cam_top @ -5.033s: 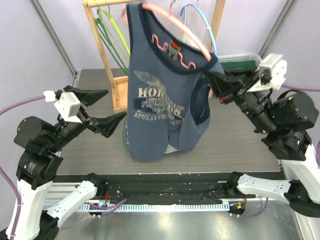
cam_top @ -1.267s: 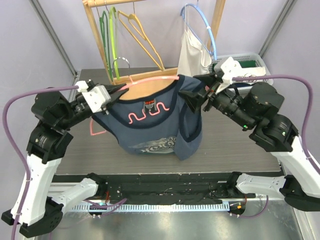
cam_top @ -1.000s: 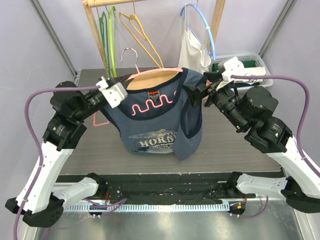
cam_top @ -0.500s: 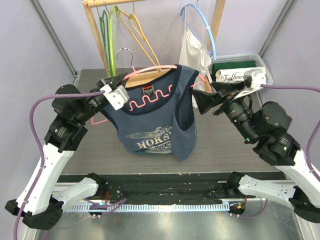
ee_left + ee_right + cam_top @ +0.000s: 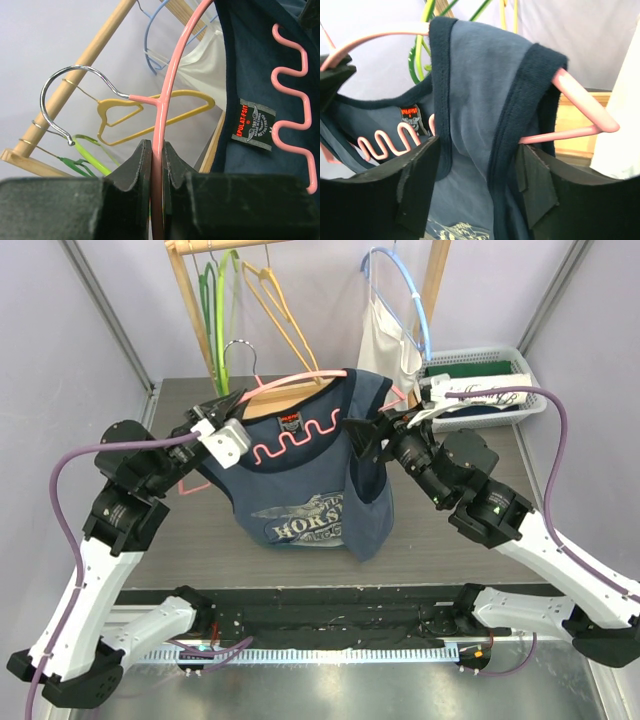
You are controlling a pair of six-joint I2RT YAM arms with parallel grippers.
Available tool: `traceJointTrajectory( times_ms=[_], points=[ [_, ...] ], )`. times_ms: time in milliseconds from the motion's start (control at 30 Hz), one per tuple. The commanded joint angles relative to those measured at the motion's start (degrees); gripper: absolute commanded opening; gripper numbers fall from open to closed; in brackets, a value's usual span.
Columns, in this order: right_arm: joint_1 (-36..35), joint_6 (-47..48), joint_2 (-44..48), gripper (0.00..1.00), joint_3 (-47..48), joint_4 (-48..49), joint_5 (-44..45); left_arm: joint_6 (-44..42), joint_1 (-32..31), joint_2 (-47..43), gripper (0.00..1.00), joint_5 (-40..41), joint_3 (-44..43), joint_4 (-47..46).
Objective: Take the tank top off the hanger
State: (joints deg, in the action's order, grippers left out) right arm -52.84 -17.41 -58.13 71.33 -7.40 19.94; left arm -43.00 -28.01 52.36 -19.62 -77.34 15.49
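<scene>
A navy tank top with a printed front hangs on a pink hanger held in the air above the table. My left gripper is shut on the hanger's pink rod just below its metal hook, as the left wrist view shows. My right gripper is open and straddles the top's right shoulder strap. One finger stands on each side of the strap, and the hanger's pink corner pokes out beyond it.
A wooden rack at the back carries green and yellow hangers and a blue hanger with a white garment. A white basket of folded clothes sits at the back right.
The right gripper has swung in from the right and now has the right shoulder strap between its fingers, which have opened wider. The left gripper has closed on the hanger.
</scene>
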Motion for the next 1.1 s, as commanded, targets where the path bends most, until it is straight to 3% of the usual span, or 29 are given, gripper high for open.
traceJointTrajectory(
  times_ms=[0, 133, 367, 467, 567, 600, 700, 1000, 1067],
  points=[
    [0.5, -3.2, -0.1, 0.62, 2.4, 7.1, -2.5, -0.9, 0.1, -1.8, 0.04, -0.9, 0.5, -5.8],
    [0.5, -5.5, -1.0, 0.59, 2.3, 7.0, -4.6, -1.6, 0.1, -1.9, 0.04, -0.9, 1.0, -5.9],
    [0.6, -11.0, -0.4, 0.64, -1.5, 7.0, -8.0, -2.8, 0.1, -1.2, 0.05, -0.5, 1.0, -6.2],
    [0.6, -11.7, -0.5, 0.57, -2.7, 9.1, -8.4, -2.8, 0.0, -1.3, 0.05, -0.7, 1.1, -6.5],
    [0.7, -11.2, -0.3, 0.31, -2.5, 9.1, -8.0, -2.8, 0.1, -1.6, 0.05, -0.5, 1.1, -6.4],
    [0.7, -10.9, 0.0, 0.16, -2.4, 9.1, -7.6, -2.9, 0.1, -1.5, 0.06, -0.4, 1.2, -6.5],
    [1.0, -9.1, 0.8, 0.01, -0.8, 8.8, -6.6, -3.1, 0.1, -1.7, 0.06, -0.1, 1.6, -6.5],
    [1.2, -3.7, 2.1, 0.01, 7.3, 3.3, -4.7, -4.5, 0.1, -2.5, 0.07, 0.4, 3.8, -6.5],
    [1.2, -3.7, 2.2, 0.06, 7.2, 2.4, -5.0, -4.4, 0.1, -2.6, 0.07, 0.3, 3.9, -6.4]
  ],
)
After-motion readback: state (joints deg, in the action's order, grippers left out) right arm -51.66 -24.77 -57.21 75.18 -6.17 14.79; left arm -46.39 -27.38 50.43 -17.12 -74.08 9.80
